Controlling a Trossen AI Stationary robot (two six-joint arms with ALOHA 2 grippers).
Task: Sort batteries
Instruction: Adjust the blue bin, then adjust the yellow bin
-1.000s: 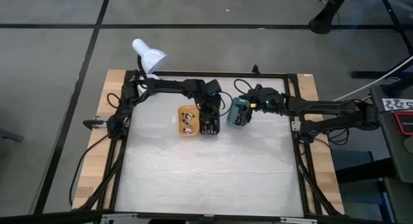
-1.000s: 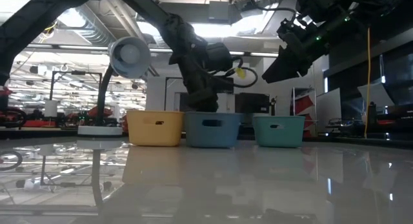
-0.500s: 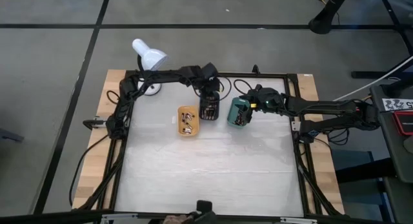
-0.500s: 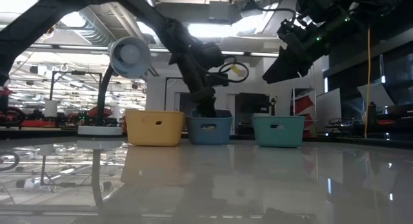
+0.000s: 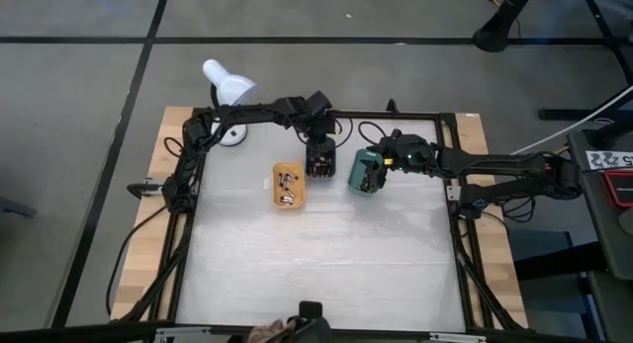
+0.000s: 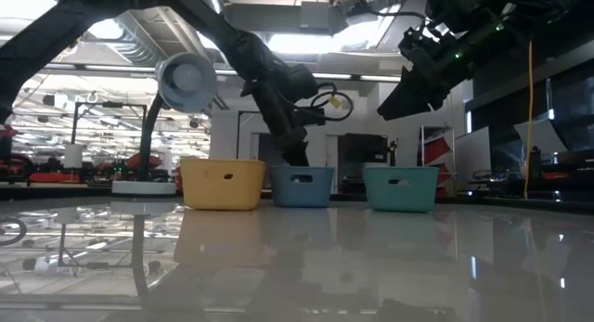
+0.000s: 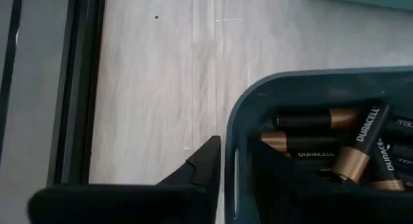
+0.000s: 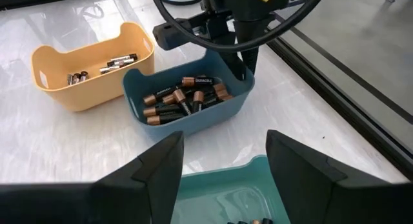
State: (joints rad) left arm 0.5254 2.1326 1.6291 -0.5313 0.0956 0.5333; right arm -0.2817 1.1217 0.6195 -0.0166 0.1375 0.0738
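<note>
- White, glossy tabletop [image 5: 316, 274] inside a dark frame carries three small trays in a row at the far side: an orange tray [image 5: 288, 185], a dark blue tray [image 8: 193, 111] and a green tray [image 5: 365, 172].
- Batteries [image 8: 184, 99] lie heaped in the dark blue tray, a few more batteries lie in the orange one, and some show at the bottom of the green tray in the right wrist view.
- Left gripper [image 7: 235, 169] straddles the dark blue tray's far wall — one finger outside, one inside, with a little gap on each side, so it looks parted rather than clamped on the wall.
- Right gripper [image 8: 224, 162] hangs above the green tray, fingers apart, holding nothing.
- My reading: the left arm is letting go of the tray's rim. To do it well, widen the fingers fully before lifting straight up — any drag on the wall would tip or slide the tray and spill the heap.
- Keep clear of the right arm, which is near.
</note>
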